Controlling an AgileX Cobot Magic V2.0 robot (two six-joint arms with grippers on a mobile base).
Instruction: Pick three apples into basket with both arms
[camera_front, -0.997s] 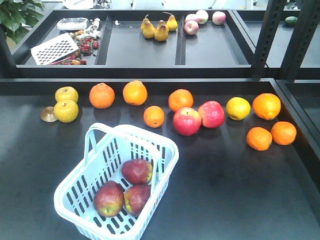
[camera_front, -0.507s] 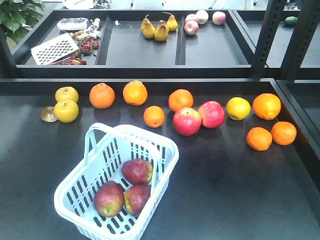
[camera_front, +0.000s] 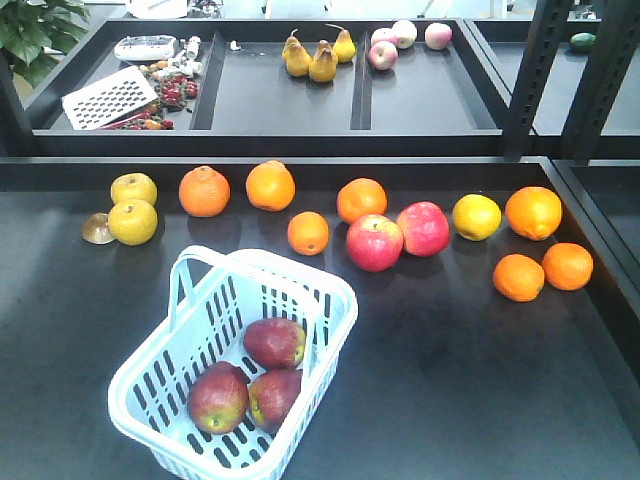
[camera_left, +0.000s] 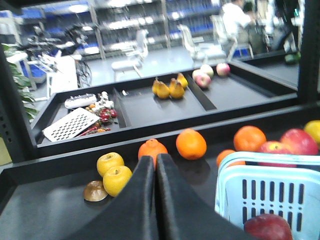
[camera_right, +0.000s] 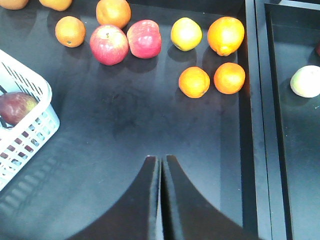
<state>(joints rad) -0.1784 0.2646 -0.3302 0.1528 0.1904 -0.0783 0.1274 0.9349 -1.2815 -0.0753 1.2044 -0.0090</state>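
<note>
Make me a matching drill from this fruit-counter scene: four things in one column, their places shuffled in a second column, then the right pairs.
Things
1. three dark red apples
2. pears
3. two bright red apples
4. white grater

Places
A. back tray, left compartment
B. inside the pale blue basket
C. counter, between a small orange and a yellow fruit
D. back tray, middle compartment

Pairs: 1-B, 2-D, 3-C, 4-A

Both hands, left and right, are shut and hold nothing.

black table (camera_front: 480, 400), potted plant (camera_front: 35, 30), chairs (camera_left: 132, 52)
</note>
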